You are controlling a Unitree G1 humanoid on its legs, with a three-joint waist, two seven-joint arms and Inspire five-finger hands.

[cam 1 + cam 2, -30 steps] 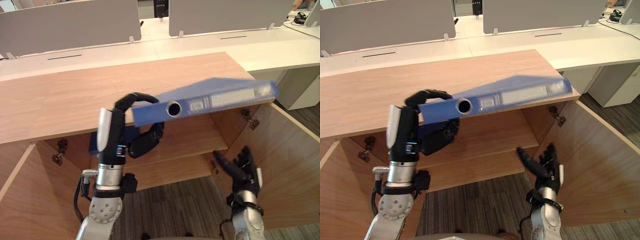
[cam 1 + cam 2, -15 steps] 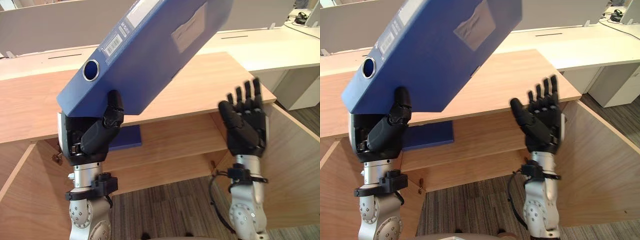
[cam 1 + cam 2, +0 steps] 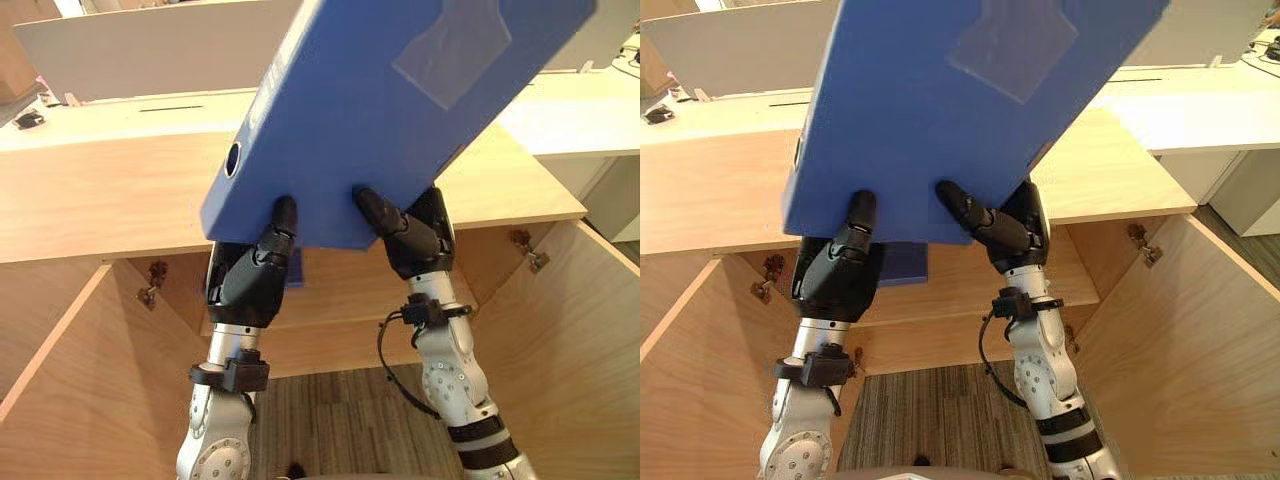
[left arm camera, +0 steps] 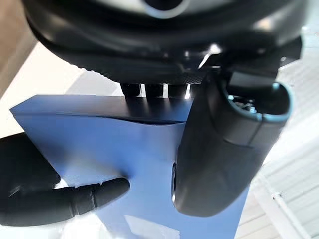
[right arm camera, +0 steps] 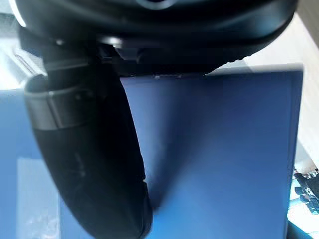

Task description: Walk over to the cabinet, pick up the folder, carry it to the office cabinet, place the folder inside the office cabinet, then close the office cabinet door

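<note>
The right hand [image 3: 415, 232] has come up to join the left hand [image 3: 250, 280]; only the left pinches the lower edge of the folder [image 3: 400, 110], raised and tilted above the cabinet [image 3: 100, 210]; gripped so low, it may tip and slip free; inside the open cabinet, one blue item [image 3: 904, 264] lies on the shelf.

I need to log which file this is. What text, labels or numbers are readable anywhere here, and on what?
folder cover: no readable text; its pale patch looks blank.
spine: seen almost edge-on, nothing legible.
cabinet top and desks: no text visible.
</note>
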